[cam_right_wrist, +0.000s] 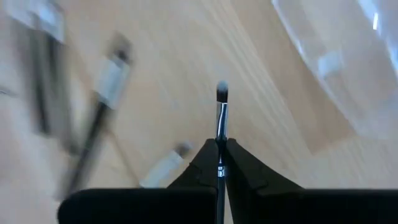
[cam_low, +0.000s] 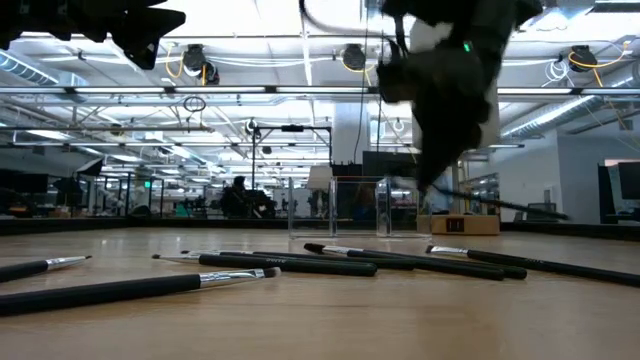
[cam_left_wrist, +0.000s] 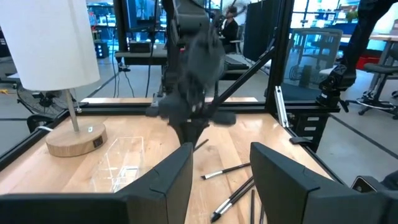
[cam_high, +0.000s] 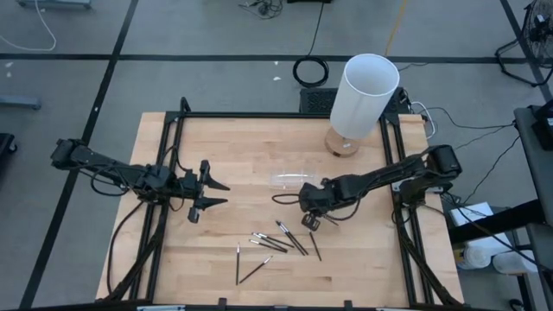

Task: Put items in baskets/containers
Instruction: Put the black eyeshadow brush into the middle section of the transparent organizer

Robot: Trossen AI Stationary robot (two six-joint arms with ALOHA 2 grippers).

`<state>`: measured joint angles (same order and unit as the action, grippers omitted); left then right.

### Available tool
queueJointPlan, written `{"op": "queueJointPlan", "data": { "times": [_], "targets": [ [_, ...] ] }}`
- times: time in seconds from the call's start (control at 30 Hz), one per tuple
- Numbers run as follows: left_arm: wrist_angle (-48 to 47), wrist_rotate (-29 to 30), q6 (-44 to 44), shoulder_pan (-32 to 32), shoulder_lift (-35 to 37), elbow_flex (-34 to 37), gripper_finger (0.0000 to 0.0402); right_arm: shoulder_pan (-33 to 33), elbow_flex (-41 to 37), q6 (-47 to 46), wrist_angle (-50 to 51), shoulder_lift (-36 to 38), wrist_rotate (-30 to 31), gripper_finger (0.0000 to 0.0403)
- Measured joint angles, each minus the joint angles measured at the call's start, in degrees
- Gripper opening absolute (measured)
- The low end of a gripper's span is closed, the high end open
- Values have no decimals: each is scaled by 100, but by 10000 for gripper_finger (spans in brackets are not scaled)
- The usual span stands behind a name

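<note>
Several thin dark brushes with silvery ferrules point(cam_high: 275, 243) lie flat on the wooden table near its near edge; they also show in the low view point(cam_low: 300, 262). The clear shallow tray point(cam_high: 292, 180) rests on its base at mid-table, in front of the white cylinder. My right gripper point(cam_high: 307, 206) hovers just nearward of the tray, between it and the loose brushes, shut on one brush point(cam_right_wrist: 221, 115). My left gripper point(cam_high: 218, 194) waits open over the table's left half, its fingers point(cam_left_wrist: 177, 180) pointing toward the tray point(cam_left_wrist: 121, 158). My right gripper pinches one brush between its two fingertips point(cam_right_wrist: 239, 165), on the handle just behind the ferrule point(cam_right_wrist: 219, 149). The brush lies along the fingers, and its bristle tip point(cam_right_wrist: 221, 91) sticks out beyond them, down toward the table top. It is lifted clear of the table point(cam_low: 500, 205).
A tall white cylinder on a round wooden base point(cam_high: 363, 97) stands at the far edge, right of centre, just behind the tray. Black frame rails point(cam_high: 164, 173) run along the table's left, right and far sides. Bare wood lies between the two grippers.
</note>
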<state>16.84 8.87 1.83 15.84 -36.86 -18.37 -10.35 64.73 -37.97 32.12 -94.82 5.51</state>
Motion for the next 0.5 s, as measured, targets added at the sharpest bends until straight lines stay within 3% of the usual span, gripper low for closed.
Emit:
{"op": "queueJointPlan", "data": {
  "times": [0.1,0.27,0.4,0.5],
  "targets": [
    [4,1,-6,0,2,0,170,4,4,295,-542,256,38,0],
    [46,169,-182,0,2,0,170,17,15,1216,-2269,832,133,0],
    [35,500,-219,-2,0,0,170,51,16,2394,-3152,1229,976,0],
    [27,539,-219,-2,1,0,170,174,16,3257,-3580,1483,1251,0]
  ]
}}
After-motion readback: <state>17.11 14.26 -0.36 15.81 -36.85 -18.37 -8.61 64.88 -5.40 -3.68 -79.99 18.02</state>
